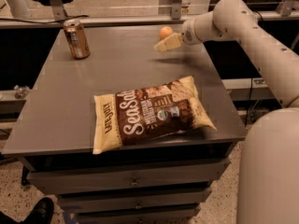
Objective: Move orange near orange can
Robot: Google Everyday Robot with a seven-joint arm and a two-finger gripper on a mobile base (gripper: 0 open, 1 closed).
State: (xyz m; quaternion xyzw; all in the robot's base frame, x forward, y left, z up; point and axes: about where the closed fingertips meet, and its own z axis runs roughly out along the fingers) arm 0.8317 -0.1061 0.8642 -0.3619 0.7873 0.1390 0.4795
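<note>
just one orange (165, 32) by hand (161, 45), one orange can (76, 39)

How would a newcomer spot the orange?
Start at the grey table and go to its far edge, right side. Just behind the gripper sits the orange, small and round. Unlike the tall orange can or flat snack bag, it is a ball.

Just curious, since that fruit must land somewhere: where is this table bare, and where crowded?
Bare: the table between the orange can and the orange, and its left strip beside the snack bag. Crowded: the far right, where the gripper hangs by the orange.
</note>
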